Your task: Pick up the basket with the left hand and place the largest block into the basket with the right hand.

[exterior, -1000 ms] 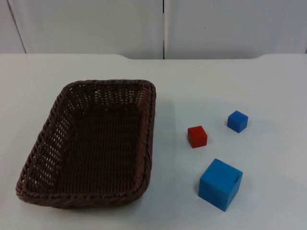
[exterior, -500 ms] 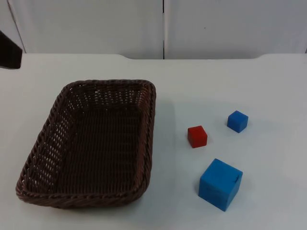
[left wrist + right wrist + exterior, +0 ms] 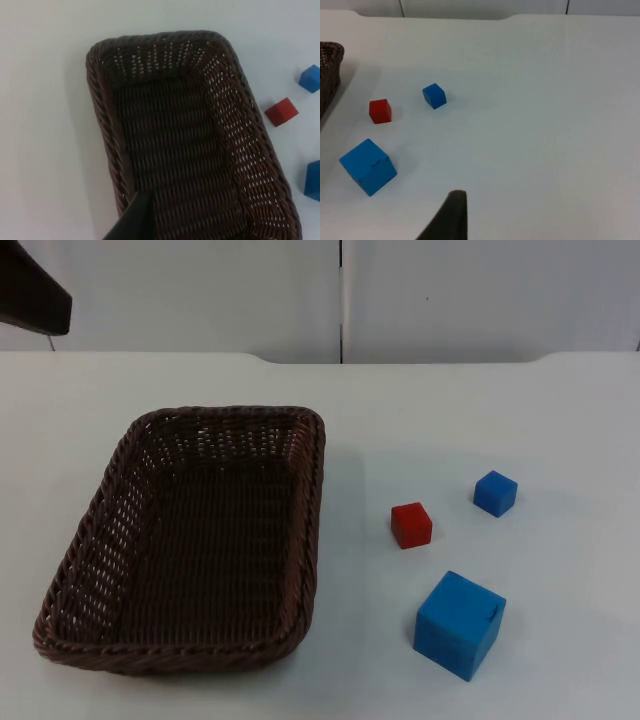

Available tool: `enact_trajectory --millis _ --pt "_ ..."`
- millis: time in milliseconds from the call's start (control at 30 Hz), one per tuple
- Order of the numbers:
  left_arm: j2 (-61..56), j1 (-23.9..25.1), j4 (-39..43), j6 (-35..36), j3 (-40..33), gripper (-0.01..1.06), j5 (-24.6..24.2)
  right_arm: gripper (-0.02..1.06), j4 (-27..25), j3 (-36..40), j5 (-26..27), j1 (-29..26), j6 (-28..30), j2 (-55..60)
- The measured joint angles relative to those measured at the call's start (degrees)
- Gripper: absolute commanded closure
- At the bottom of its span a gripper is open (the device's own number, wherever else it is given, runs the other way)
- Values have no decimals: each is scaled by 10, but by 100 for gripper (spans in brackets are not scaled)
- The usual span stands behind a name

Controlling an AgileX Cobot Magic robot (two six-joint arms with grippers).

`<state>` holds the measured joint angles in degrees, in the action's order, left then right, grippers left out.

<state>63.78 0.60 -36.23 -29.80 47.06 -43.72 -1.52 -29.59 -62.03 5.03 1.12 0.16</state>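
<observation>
Top view: left arm [image 3: 30,295] has come further in at the far left corner since 0.5 s ago; left tool's grip cannot be told. It holds nothing. Left wrist view looks down on basket [image 3: 185,135], resting on table [image 3: 500,410]. Right of basket: red block [image 3: 411,525], small blue block [image 3: 495,493], big blue block [image 3: 460,624], apart, unobstructed. Right tool waits; grip cannot be told.
</observation>
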Motion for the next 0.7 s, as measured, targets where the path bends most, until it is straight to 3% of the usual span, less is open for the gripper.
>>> enact_trajectory --millis 467,700 --pt "99 0 -1 -8 13 0 1 -1 0 0 0 0 0 0" --pt "159 0 -1 -3 56 0 1 -1 0 0 0 0 0 0"
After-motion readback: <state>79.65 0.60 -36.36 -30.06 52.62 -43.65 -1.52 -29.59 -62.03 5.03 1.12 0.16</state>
